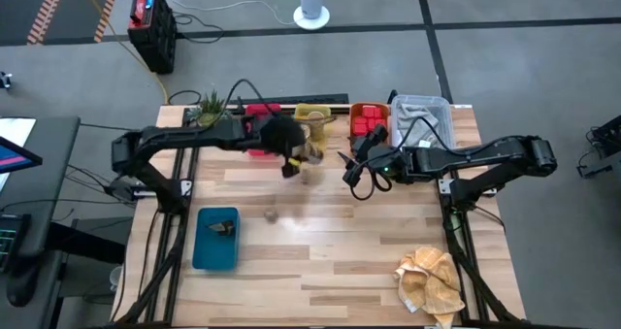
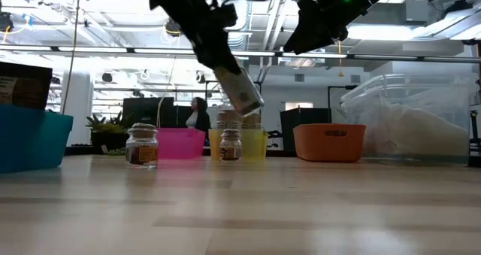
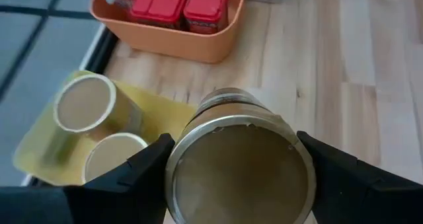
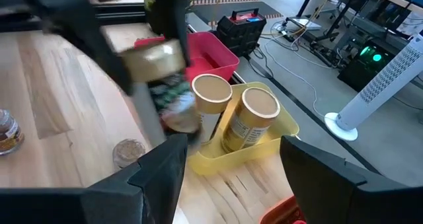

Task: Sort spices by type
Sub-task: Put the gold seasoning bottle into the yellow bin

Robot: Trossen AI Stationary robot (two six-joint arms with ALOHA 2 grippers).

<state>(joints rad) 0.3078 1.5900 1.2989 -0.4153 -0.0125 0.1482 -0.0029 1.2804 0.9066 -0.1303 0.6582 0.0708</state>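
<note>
No readable text anywhere; labels on the glass jars [image 2: 141,147] and tan cylinders [image 4: 254,123] too blurred to read.

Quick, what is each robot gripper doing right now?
Left gripper: shut on a tan cylinder, held in the air near the yellow tray.
Right gripper: open, holding nothing, beside that tray.

Left gripper [image 1: 294,162] (holding something blurred) beside yellow tray [image 1: 315,116].
</note>
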